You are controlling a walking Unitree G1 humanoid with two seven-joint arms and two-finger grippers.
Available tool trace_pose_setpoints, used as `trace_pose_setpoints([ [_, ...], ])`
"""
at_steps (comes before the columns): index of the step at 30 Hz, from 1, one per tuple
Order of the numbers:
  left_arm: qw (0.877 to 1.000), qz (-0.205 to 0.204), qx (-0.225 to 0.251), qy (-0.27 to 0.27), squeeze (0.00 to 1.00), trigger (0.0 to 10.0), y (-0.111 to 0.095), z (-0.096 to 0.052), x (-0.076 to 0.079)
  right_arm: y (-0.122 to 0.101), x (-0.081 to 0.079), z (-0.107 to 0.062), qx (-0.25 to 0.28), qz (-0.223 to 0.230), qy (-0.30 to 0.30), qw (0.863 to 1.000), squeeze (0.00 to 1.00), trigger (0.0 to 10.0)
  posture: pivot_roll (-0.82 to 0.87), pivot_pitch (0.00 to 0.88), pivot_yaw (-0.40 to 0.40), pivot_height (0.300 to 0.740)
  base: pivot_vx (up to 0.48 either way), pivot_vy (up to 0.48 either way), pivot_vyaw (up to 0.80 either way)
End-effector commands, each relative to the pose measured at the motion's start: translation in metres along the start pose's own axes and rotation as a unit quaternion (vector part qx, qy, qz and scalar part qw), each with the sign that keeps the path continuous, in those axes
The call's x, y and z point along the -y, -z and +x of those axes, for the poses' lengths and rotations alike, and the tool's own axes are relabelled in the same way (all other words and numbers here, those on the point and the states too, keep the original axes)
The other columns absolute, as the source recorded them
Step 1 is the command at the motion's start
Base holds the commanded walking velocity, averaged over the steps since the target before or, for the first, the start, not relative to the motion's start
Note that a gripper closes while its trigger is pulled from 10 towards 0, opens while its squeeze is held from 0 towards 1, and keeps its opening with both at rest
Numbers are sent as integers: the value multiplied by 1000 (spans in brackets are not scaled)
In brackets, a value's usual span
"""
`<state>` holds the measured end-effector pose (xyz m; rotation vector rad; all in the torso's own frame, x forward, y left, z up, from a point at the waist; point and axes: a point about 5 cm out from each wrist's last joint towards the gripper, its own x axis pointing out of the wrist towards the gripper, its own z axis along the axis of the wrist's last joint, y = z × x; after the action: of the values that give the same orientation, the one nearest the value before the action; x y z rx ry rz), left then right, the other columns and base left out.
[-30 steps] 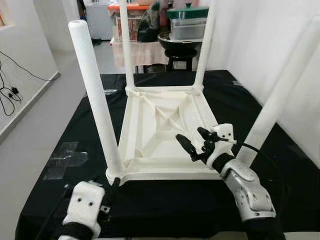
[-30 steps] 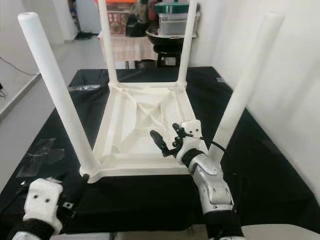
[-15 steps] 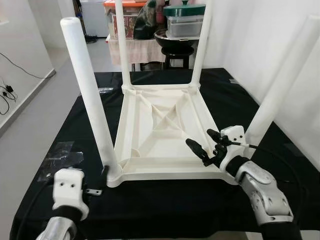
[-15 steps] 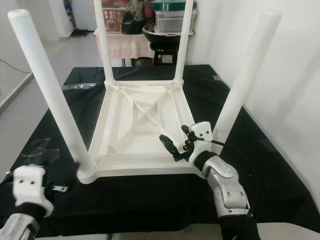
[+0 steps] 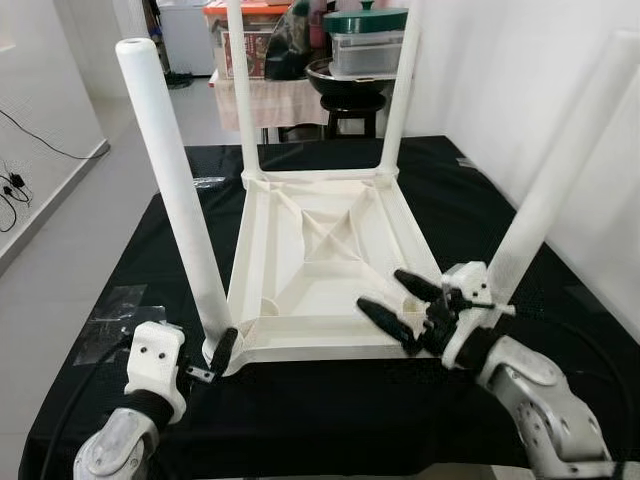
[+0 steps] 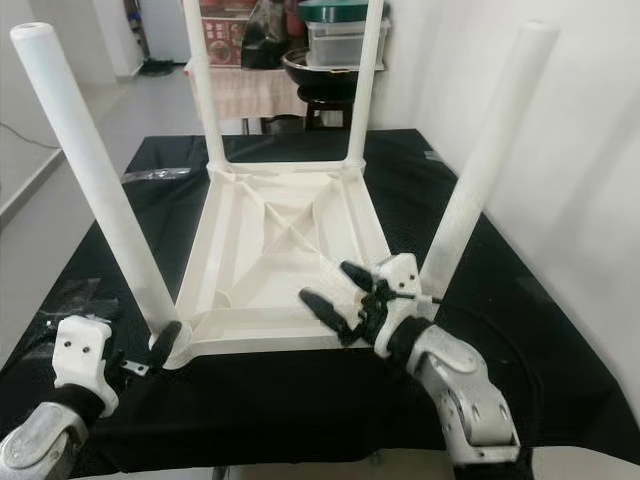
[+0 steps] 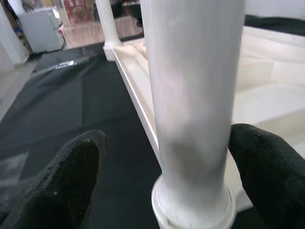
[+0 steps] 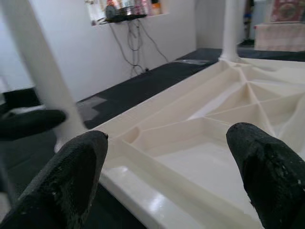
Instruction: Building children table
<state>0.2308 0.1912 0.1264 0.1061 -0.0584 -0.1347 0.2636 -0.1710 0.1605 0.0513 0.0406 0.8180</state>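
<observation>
On the black-draped bench the white table lies inverted, legs up for fitting; left gripper spread around near-left leg, right gripper spread over the near rim, likely steadying.

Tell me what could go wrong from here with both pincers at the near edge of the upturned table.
1. The left pincer is open around the near-left leg at its base; a sideways nudge could lever the tall leg in its socket.
2. The right pincer is open over the table rim beside the near-right leg, which leans outward; a bump could loosen it.
3. Uneven pulls might slide the table on the black cloth.
</observation>
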Motion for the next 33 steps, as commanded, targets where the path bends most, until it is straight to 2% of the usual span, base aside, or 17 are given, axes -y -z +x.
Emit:
trace_pose_setpoints([
  [1,999,8,9,-30,0,10000,-2,1,-10,-4,-6,0,1,2,-21,1000,0,10000,-69,0,-15,740,0,0,0],
  [2,999,8,18,-35,0,10000,-4,6,-10,-7,-8,-5,-4,-2,-30,1000,0,10000,-78,0,-15,740,0,0,0],
  [10,999,9,21,-25,0,10000,-5,13,-9,-13,-13,-14,-10,-4,-39,999,0,10000,-94,0,-9,740,0,0,0],
  [12,999,10,22,-20,0,10000,-4,15,-11,-17,-18,-28,-21,-4,-46,999,0,10000,-105,0,-2,740,0,0,0],
  [13,999,10,22,-20,0,10000,-4,15,-11,-17,-18,-28,-21,-4,-46,999,0,10000,-105,0,-2,740,0,0,0],
  [14,999,12,23,-19,0,10000,-2,15,-12,-25,-24,-49,-40,-8,-53,998,0,10000,-113,3,1,740,0,0,0],
  [15,999,12,23,-19,0,10000,-2,15,-12,-25,-24,-49,-40,-8,-53,998,0,10000,-113,3,1,740,0,0,0],
  [17,999,13,22,-20,0,10000,-2,15,-13,-32,-25,-67,-69,-23,-54,996,0,10000,-126,8,6,740,0,0,0],
  [19,999,13,22,-20,0,10000,-1,15,-13,-34,-25,-73,-77,-27,-55,995,0,10000,-130,9,6,740,0,0,0],
  [21,999,12,21,-20,0,10000,0,15,-13,-41,-25,-90,-108,-40,-61,991,0,10000,-141,9,9,740,0,0,0],
  [22,1000,12,20,-20,0,10000,0,14,-13,-47,-22,-99,-125,-46,-58,989,0,10000,-145,9,13,740,0,0,0],
  [23,1000,12,20,-20,0,10000,0,14,-13,-47,-22,-99,-125,-46,-58,989,0,10000,-145,9,13,740,0,0,0],
  [28,1000,12,19,-19,0,10000,2,14,-12,-65,-11,-121,-156,-61,-39,985,0,10000,-149,1,16,740,0,0,0],
  [32,1000,12,20,-17,0,10000,3,14,-12,-89,4,-133,-135,-83,6,987,0,10000,-149,0,18,740,0,0,0],
  [33,1000,12,20,-18,0,10000,4,14,-12,-99,10,-130,-98,-91,23,991,0,10000,-151,0,16,740,0,0,0],
])
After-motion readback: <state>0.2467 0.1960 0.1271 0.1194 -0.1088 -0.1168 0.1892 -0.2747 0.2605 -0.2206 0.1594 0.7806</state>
